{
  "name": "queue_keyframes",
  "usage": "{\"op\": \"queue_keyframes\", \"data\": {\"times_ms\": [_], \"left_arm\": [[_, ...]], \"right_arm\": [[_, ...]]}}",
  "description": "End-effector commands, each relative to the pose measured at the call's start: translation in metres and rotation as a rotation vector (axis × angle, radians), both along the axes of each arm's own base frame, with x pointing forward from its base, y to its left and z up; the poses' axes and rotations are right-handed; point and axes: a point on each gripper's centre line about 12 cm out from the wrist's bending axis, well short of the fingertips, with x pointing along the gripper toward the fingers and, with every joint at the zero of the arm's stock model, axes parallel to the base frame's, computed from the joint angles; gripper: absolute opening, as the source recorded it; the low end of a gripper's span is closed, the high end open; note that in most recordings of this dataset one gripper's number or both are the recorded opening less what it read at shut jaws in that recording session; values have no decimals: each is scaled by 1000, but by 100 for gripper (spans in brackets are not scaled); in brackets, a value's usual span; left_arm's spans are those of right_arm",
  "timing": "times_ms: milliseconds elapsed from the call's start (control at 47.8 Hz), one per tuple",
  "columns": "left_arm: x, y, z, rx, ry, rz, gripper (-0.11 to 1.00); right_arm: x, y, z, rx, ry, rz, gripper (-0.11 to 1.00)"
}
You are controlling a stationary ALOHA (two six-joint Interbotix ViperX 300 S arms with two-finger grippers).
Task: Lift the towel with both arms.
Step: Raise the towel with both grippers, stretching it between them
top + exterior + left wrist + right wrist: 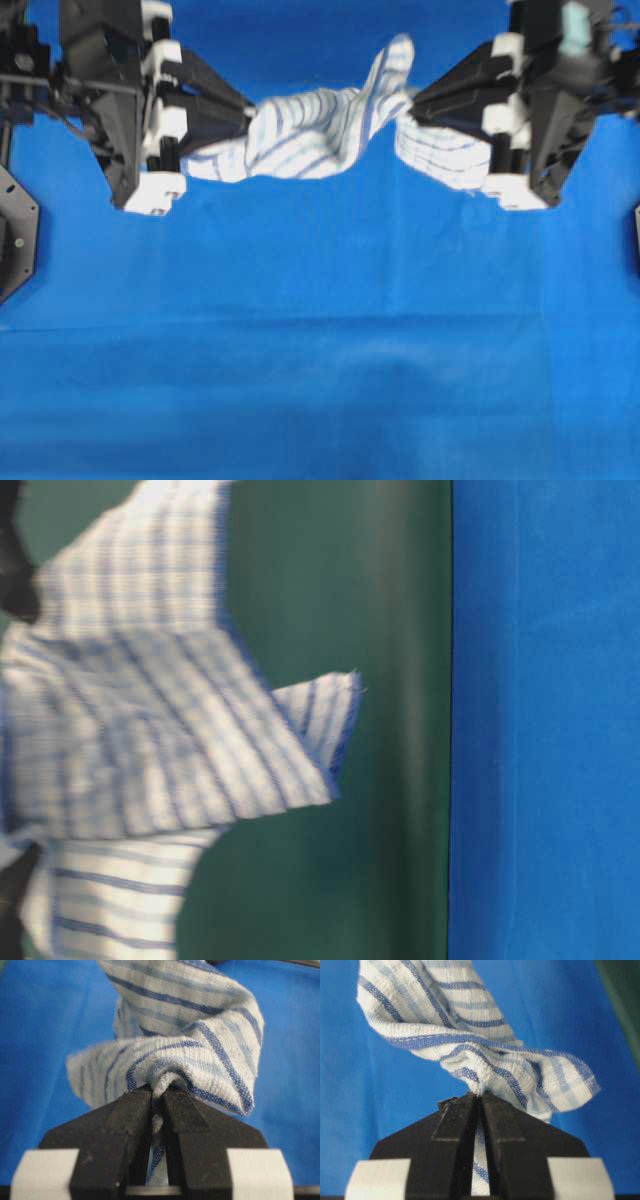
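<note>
Left gripper and right gripper each pinching one towel, two grippers, blue table covering

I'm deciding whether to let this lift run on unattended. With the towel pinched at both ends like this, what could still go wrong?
1. Each hand grips only a small bunched fold: the left hand and the right hand pinch the towel near its edge, so it might slip free.
2. The towel hangs slack and twisted between them; if the hands spread, the pull could drag a fold out.
3. Loose flaps droop toward the blue table covering and might catch.
</note>
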Motion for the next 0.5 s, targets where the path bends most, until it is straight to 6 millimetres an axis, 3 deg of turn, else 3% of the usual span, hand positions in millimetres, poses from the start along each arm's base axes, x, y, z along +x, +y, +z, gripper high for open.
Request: {"op": "queue_keyframes", "data": {"times_ms": [0, 188, 482], "left_arm": [[-2, 5, 27, 12, -48, 15, 3], [-2, 11, 46, 24, -57, 31, 3], [3, 12, 47, 87, -47, 9, 3]], "right_arm": [[-7, -1, 30, -15, -57, -6, 7], [-11, -2, 49, -33, -63, -9, 7], [-10, -2, 48, -35, -59, -4, 7]]}}
